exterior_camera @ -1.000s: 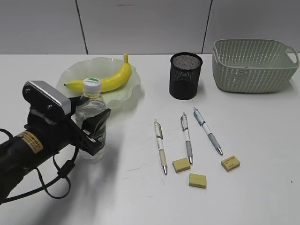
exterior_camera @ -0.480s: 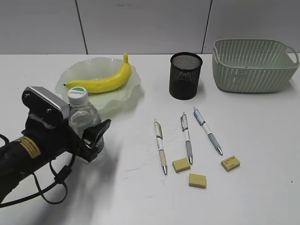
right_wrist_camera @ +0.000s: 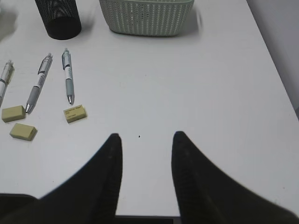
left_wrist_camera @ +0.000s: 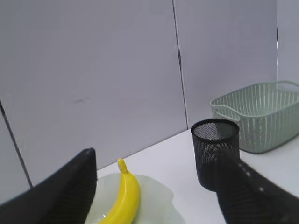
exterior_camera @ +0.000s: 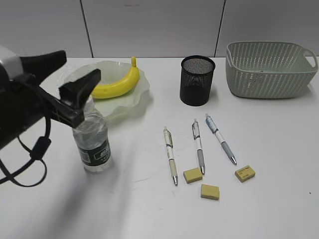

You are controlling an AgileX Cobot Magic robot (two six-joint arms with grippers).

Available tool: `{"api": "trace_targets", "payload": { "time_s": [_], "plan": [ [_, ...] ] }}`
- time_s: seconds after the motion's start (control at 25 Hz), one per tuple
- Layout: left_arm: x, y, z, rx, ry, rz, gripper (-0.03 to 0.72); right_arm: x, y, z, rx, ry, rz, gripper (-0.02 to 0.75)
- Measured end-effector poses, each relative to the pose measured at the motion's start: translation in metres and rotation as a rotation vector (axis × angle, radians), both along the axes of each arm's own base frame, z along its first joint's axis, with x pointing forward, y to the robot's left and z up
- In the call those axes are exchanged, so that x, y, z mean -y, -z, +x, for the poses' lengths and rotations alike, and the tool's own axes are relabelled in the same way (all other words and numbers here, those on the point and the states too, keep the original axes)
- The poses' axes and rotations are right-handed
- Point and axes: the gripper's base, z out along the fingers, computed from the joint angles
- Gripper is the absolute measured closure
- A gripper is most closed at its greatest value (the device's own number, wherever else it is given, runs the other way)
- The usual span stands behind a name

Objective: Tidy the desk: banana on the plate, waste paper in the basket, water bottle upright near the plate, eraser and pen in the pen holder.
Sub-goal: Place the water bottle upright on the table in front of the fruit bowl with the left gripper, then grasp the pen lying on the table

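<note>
The water bottle (exterior_camera: 92,144) stands upright on the desk (exterior_camera: 149,209), just in front of the plate (exterior_camera: 142,89). My left gripper (exterior_camera: 79,64) hangs open above it, one finger hiding the cap. The banana (exterior_camera: 119,82) lies on the plate; in the left wrist view the banana (left_wrist_camera: 126,198) shows between the open jaws of the left gripper (left_wrist_camera: 155,154). Three pens (exterior_camera: 199,147) and three erasers (exterior_camera: 193,175) lie in front of the pen holder (exterior_camera: 197,82). My right gripper (right_wrist_camera: 146,135) is open over bare desk. No waste paper shows.
The basket (exterior_camera: 269,69) stands at the back right, to the right of the pen holder. The right wrist view shows the basket (right_wrist_camera: 145,16) straight ahead, and the pen holder (right_wrist_camera: 58,16), pens (right_wrist_camera: 68,77) and erasers (right_wrist_camera: 74,113) to the far left of the gripper.
My left gripper has opened, let go of the water bottle and risen up and back. The bottle now stands free and upright.
</note>
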Motion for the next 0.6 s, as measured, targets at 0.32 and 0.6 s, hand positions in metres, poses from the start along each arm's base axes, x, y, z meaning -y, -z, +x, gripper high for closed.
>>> {"api": "trace_targets", "payload": {
  "time_s": [0.32,0.6],
  "plan": [
    [-0.021,-0.082,-0.028,-0.246,-0.049,0.043,0.114,0.0,0.0,0.0,0.0,0.0,0.0,0.44],
    [-0.064,-0.132,-0.096,-0.534,-0.045,0.194,0.195,0.0,0.0,0.0,0.0,-0.001,0.001,0.44]
  ]
}}
